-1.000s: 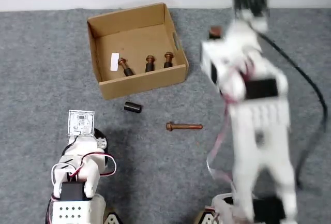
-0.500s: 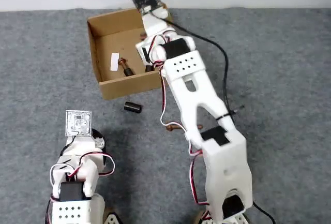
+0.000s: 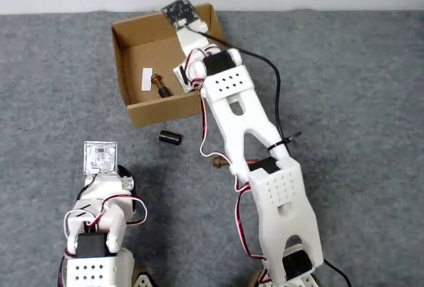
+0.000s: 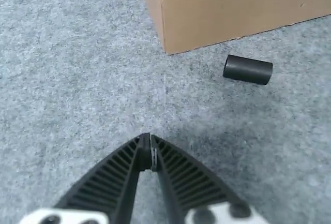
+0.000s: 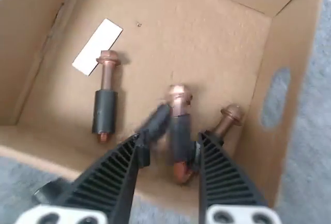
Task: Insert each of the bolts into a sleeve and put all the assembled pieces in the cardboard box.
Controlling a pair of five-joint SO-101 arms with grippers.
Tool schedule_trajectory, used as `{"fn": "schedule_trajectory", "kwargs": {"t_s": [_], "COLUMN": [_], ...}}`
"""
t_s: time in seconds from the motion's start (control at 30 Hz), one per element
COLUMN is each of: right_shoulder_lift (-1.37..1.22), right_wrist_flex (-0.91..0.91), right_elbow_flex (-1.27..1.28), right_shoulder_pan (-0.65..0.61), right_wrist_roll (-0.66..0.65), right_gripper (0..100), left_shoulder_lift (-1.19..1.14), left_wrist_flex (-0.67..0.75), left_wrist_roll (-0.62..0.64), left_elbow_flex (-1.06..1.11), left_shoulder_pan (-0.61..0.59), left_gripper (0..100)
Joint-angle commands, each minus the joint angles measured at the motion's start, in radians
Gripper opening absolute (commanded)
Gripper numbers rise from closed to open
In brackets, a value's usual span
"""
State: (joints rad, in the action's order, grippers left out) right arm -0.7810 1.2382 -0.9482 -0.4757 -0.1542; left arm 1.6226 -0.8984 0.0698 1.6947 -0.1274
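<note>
The cardboard box [image 3: 136, 111] stands at the back left of the grey mat. My right arm [image 3: 228, 95] stretches over it. My right gripper [image 5: 170, 140] hangs open above the box floor, with one of four sleeved bolts [image 5: 179, 125] between its fingers; a dark blur shows at one fingertip. The other sleeved bolts [image 5: 105, 97] [image 5: 227, 119] lie to either side. A loose black sleeve [image 3: 169, 137] [image 4: 247, 69] lies on the mat in front of the box. A bare copper bolt [image 3: 220, 162] is partly hidden under the right arm. My left gripper [image 4: 148, 150] is shut and empty, low over the mat.
A white label [image 5: 97, 46] lies on the box floor. The left arm [image 3: 99, 221] is folded at the front left. Grey mat [image 3: 358, 101] extends open to the right of the box and the arm.
The right arm has swung from the right side of the mat to over the box, settling slightly farther in. The left arm has not moved.
</note>
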Motion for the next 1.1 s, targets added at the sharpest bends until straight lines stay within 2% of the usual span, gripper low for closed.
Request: {"fn": "schedule_trajectory", "kwargs": {"t_s": [0.0,0.17,0.3,0.57,0.67,1.07], "right_shoulder_lift": [0.025,0.025,0.019,-0.007,-0.059,-0.318], "right_wrist_flex": [0.14,0.374,0.55,0.541,0.541,0.489], "right_elbow_flex": [-0.199,-0.376,-0.402,-0.216,-0.181,-0.321], "right_shoulder_pan": [-0.013,-0.061,-0.122,-0.219,-0.234,-0.245], "right_wrist_roll": [-0.005,-0.008,-0.003,-0.012,-0.066,-0.164], "right_gripper": [13.3,13.2,13.2,13.6,13.7,13.7], "left_shoulder_lift": [0.0,0.0,0.0,0.002,0.002,0.002], "left_wrist_flex": [0.02,0.02,0.02,0.021,0.021,0.023], "left_wrist_roll": [-0.011,-0.029,-0.14,-0.157,-0.157,-0.157], "left_elbow_flex": [-0.005,-0.005,-0.005,-0.005,-0.005,-0.005], "left_shoulder_pan": [-0.028,-0.094,-0.13,-0.135,-0.135,-0.132], "left_gripper": [1,1,1,1,1,1]}}
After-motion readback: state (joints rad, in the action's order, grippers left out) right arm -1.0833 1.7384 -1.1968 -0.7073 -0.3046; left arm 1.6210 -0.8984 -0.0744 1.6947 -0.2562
